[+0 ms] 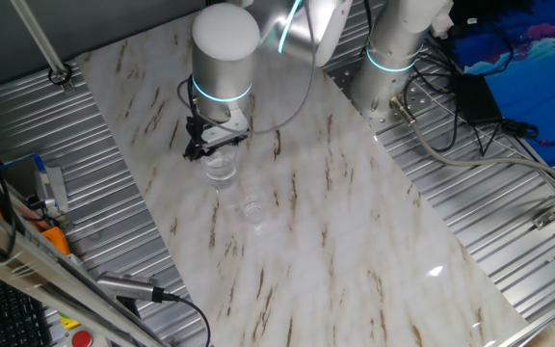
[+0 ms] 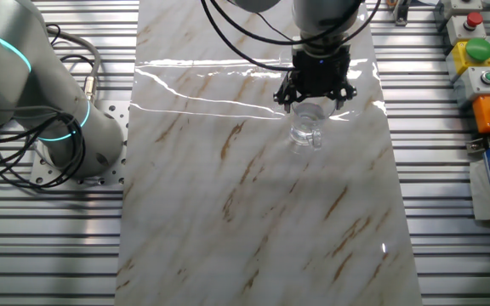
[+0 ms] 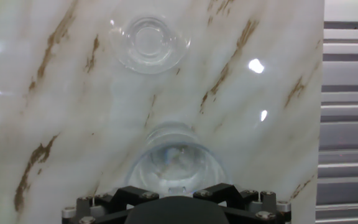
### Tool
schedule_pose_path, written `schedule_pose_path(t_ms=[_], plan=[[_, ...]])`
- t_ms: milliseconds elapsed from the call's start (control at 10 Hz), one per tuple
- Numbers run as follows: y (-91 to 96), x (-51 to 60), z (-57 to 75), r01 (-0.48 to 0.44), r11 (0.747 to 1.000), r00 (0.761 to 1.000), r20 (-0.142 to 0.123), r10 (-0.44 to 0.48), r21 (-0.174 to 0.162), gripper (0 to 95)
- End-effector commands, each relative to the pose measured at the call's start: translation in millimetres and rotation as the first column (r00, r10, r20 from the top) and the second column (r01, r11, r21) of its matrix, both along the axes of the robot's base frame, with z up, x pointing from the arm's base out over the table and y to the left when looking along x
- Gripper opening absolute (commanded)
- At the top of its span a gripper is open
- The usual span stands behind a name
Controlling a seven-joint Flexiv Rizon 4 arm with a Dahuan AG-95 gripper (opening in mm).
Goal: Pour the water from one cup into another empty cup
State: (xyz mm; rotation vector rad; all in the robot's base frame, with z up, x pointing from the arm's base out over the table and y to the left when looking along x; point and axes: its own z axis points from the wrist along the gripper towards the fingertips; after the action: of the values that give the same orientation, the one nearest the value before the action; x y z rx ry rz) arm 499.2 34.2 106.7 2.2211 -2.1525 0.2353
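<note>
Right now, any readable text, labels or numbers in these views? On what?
None legible.
Button box in the other fixed view: any markings too small to read.
Red button in one fixed view: no readable label.
Larger cup, smaller cup, marble tabletop: no print visible.

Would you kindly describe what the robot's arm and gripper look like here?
The arm is built of thick, rounded silver-white segments with glowing cyan rings at the joints. A thin black cable loops beside the wrist. The gripper is a compact black metal assembly with visible bolts.
</note>
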Motion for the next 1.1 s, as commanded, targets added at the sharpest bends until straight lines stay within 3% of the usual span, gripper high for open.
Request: schedule_pose_path(t_ms=[100, 400, 500, 600, 700, 800, 900, 1000, 1100], plan=[[1.2, -4.0, 14.1, -0.026, 1.0, 1.0, -0.006, 0.026, -0.006, 95.0], [4.9, -9.0, 37.6, -0.024, 1.0, 1.0, -0.014, 0.024, -0.013, 95.0], [9.0, -13.4, 54.1, -0.023, 1.0, 0.999, -0.027, 0.023, -0.01, 95.0], [12.0, -15.5, 61.8, -0.016, 1.0, 0.999, -0.036, 0.016, -0.004, 95.0], [26.2, -19.1, 79.9, 0.012, 1.0, 0.999, -0.052, -0.012, 0.004, 95.0], [42.4, -20.5, 90.8, 0.03, 1.0, 0.998, -0.059, -0.031, -0.009, 95.0], [53.0, -20.6, 93.3, 0.034, 0.999, 0.998, -0.061, -0.035, -0.016, 95.0], [67.2, -22.0, 91.4, 0.06, 0.998, 0.996, -0.058, -0.06, -0.01, 76.0], [70.1, -22.8, 90.1, 0.111, 0.994, 0.992, -0.054, -0.111, 0.006, 57.0]])
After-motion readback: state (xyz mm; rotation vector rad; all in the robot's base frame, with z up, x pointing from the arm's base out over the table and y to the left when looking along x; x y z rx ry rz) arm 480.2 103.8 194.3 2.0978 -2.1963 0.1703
